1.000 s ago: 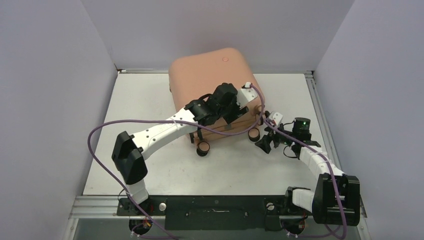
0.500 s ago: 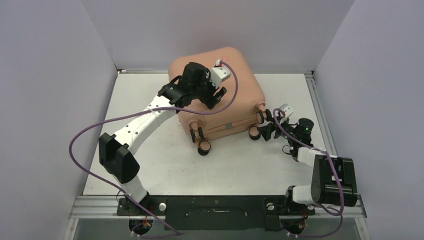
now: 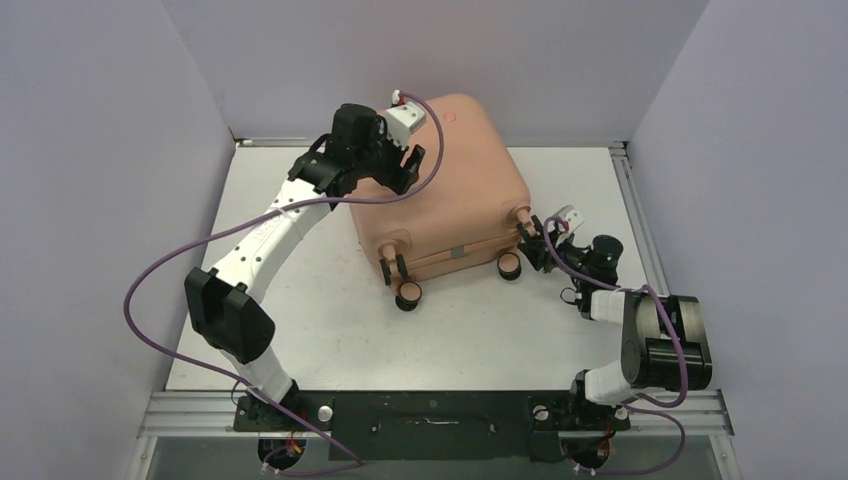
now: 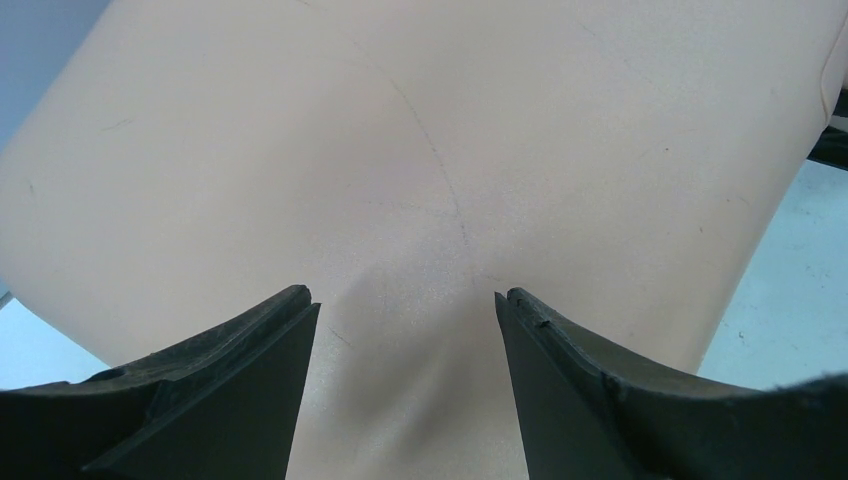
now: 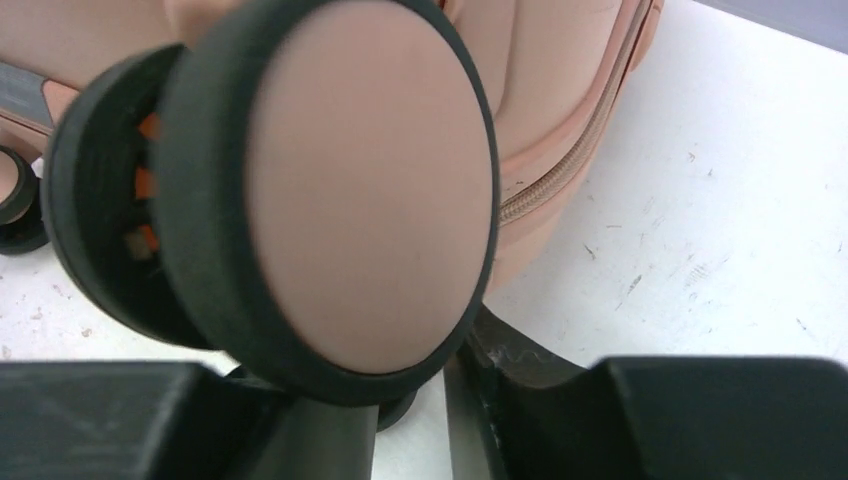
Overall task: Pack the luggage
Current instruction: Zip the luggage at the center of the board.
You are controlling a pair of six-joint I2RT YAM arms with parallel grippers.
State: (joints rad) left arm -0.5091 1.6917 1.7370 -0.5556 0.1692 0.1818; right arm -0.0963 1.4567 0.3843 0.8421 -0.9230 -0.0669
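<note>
Though overhead blurs it, right hand (image 5: 410, 420) seemingly closes beneath a wheel (image 5: 370, 190); left hand (image 4: 405, 300) spread.

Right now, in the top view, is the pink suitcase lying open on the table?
No, the pink suitcase is closed, its two shells pressed together along the seam on its near side.

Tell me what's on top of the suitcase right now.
Only the left gripper, jaws open, over the far-left part of the closed suitcase; the rest of its top is bare. Whether the gripper touches it is unclear, and the inside is hidden.
</note>
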